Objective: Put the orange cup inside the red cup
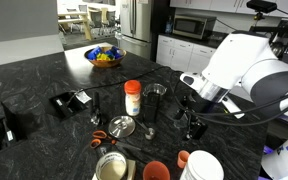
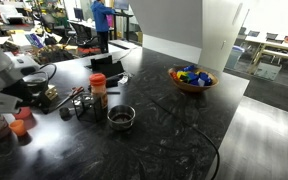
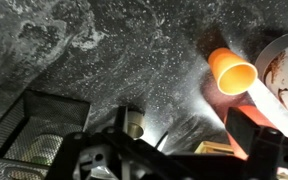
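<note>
One orange cup (image 3: pixel 231 72) ahead of the spread, empty fingers (image 3: pixel 276 150), untouched; red cup (image 1: pixel 156 170) near it

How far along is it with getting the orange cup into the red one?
Nothing looks done: the orange cup sits beside the white tub, outside the red cup. In hand: the pincer hovers above the counter, open and empty. Left: grasp it, carry it, drop it in.

Robot arm (image 1: pixel 249 65) made of smooth, rounded white shells, with dark grey bands at the joints. A thin black cable (image 1: pixel 234 118) loops beneath the wrist. The gripper (image 1: pixel 192 122) is black, boxy and matte.
</note>
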Robot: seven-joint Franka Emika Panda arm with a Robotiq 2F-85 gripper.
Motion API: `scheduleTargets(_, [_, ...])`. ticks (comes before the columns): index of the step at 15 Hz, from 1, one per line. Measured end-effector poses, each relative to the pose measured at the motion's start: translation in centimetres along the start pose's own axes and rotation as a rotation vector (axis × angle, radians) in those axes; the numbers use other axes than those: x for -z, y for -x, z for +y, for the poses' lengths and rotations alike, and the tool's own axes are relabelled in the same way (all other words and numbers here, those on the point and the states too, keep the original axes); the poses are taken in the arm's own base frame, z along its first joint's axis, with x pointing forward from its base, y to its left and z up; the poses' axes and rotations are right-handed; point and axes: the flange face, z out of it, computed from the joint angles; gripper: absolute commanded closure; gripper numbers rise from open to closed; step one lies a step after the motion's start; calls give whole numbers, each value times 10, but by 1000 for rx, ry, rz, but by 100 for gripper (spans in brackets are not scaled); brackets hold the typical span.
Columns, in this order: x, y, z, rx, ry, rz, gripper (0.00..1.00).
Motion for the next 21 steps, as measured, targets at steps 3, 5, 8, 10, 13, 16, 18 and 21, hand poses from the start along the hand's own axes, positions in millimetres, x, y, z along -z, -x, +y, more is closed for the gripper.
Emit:
scheduleTargets(3, [1,-3,9,35,-23,13,0])
scheduleTargets(5, [1,-3,7,40,-25,12,0])
scheduleTargets(8, [-2,-2,-3,97,-49,12,0])
scheduleTargets(10, [-8,0,-22,180,-92,6,0])
scheduleTargets(13, [-18,5,-48,312,-167,-20,0])
scheduleTargets(16, [-31,12,-55,407,-215,-66,0])
scheduleTargets(18, [-38,14,-52,431,-220,-79,0])
scheduleTargets(21, [-42,10,-47,448,-208,-86,0])
